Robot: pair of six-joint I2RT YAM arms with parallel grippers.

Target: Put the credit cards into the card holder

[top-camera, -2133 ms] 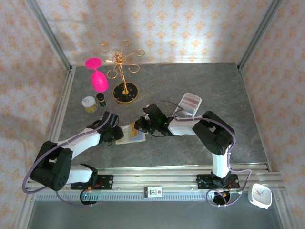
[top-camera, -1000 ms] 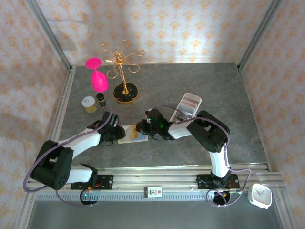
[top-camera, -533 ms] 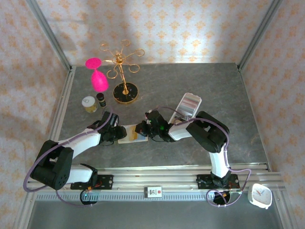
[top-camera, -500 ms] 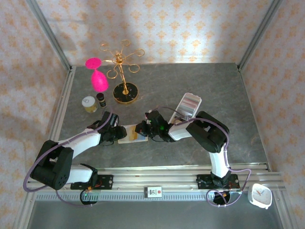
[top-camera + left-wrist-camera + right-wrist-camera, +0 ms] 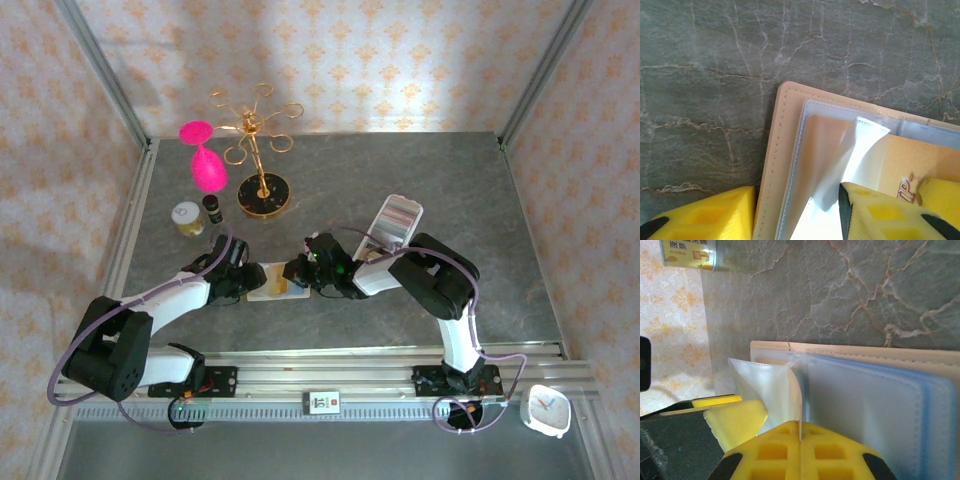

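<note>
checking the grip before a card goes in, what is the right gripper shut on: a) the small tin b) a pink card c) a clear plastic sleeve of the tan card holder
c: the right gripper is shut on the clear plastic sleeve, raised off the tan card holder.

This is looking like a robot test cell dressed up as a room. Wallpapered panels (image 5: 400, 60) are standing in aluminium framing (image 5: 100, 70) around a stone-patterned bench (image 5: 400, 170). A left arm (image 5: 160, 295) and a right arm (image 5: 445, 290) are sitting bolted to a metal rail (image 5: 330, 375) at the near edge, cables trailing.
</note>
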